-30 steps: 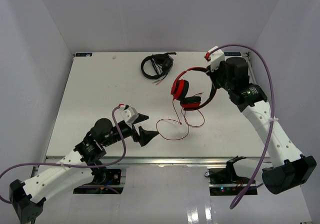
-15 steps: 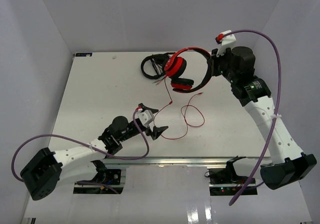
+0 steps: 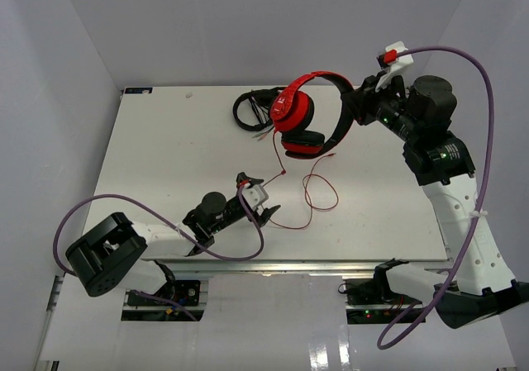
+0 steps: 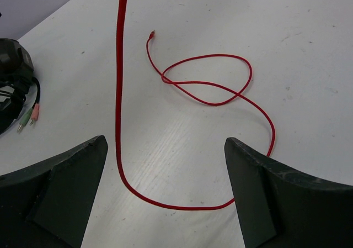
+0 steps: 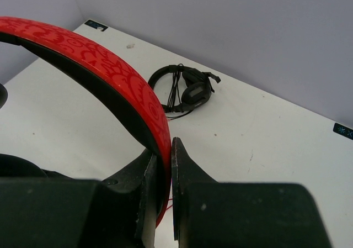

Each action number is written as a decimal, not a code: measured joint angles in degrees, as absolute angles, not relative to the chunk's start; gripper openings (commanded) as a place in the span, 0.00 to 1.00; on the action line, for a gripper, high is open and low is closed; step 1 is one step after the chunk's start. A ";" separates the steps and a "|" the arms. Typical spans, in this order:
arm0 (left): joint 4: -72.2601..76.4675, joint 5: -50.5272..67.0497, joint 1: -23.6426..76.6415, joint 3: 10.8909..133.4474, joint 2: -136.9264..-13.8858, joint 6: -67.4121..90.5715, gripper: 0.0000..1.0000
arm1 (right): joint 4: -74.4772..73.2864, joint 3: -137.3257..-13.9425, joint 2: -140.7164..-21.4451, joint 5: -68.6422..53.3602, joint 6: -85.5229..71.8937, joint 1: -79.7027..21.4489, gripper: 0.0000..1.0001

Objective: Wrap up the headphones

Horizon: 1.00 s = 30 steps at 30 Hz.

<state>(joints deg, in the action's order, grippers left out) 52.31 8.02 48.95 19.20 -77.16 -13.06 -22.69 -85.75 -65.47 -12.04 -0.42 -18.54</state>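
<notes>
My right gripper (image 3: 354, 111) is shut on the headband of the red headphones (image 3: 304, 121) and holds them in the air above the table's far middle. In the right wrist view the red band (image 5: 105, 77) is pinched between the jaws. The thin red cable (image 3: 318, 191) hangs from the headphones and loops on the table. My left gripper (image 3: 261, 196) is open, low over the table, with a bend of the cable (image 4: 165, 204) lying between its fingers, untouched. The cable's plug end (image 4: 151, 34) lies beyond.
All-black headphones (image 3: 258, 108) with a coiled cable lie at the table's far middle, just behind the lifted red ones; they also show in the right wrist view (image 5: 185, 88) and at the left edge of the left wrist view (image 4: 14, 77).
My right gripper has lifted the red headphones higher and carried them back. My left gripper has reached right and forward, now astride the cable.
</notes>
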 measured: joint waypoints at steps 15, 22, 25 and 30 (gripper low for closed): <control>54.01 8.44 48.77 19.54 -80.40 -10.71 0.62 | -23.52 -86.15 -62.83 -14.44 -1.84 -17.20 0.08; 56.36 8.54 48.76 18.24 -83.37 -8.58 0.68 | -23.69 -86.15 -62.82 -16.25 -3.13 -15.94 0.08; 57.42 8.51 48.75 18.25 -84.82 -7.90 0.50 | -23.76 -86.15 -62.74 -16.97 -3.72 -15.51 0.08; 58.41 8.66 48.75 18.24 -85.86 -6.54 0.23 | -23.79 -86.15 -62.38 -17.32 -4.36 -14.97 0.08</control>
<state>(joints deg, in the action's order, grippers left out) 58.41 8.66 48.75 18.24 -85.86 -6.54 -23.79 -86.15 -62.38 -17.32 -4.36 -14.97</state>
